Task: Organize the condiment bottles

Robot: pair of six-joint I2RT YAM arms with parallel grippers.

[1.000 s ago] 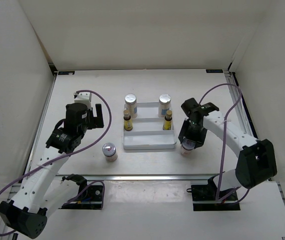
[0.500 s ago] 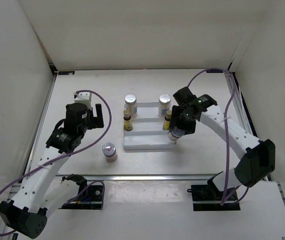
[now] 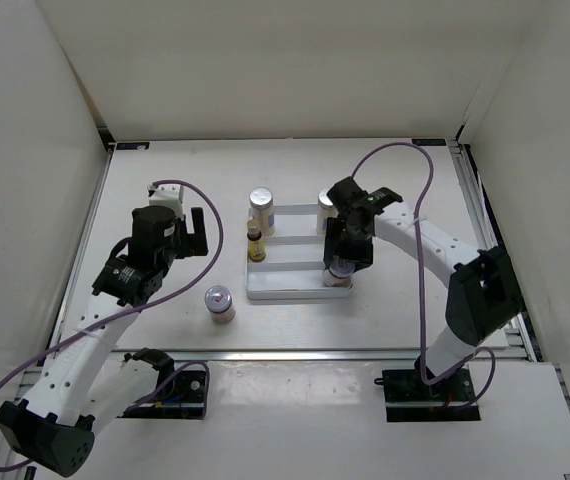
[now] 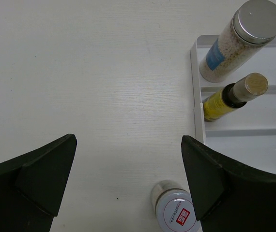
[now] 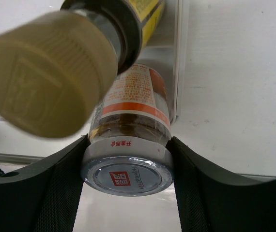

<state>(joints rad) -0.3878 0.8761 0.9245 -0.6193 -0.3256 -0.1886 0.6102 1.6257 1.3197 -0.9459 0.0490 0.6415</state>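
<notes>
My right gripper [image 5: 127,162] is shut on a squat jar [image 5: 128,140] with a red-marked silver lid, held by its lid rim over the front right corner of the white ridged tray [image 3: 290,288]. An amber bottle's tan cap [image 5: 51,72] looms just beside the jar. In the top view the gripper [image 3: 340,262] hides that bottle. On the tray stand two tall white bottles [image 3: 261,208] [image 3: 326,207] and the left amber bottle [image 3: 256,243]. A second squat jar [image 3: 220,303] stands on the table left of the tray. My left gripper [image 4: 128,145] hangs open above the table, the jar [image 4: 176,215] near its right finger.
White walls close in the table on the left, back and right. The right arm's purple cable [image 3: 415,200] loops above the table right of the tray. A metal rail [image 3: 315,351] runs along the table's near edge.
The right gripper has carried its jar left from the table beside the tray to the tray's front right corner. The left arm has not moved.
</notes>
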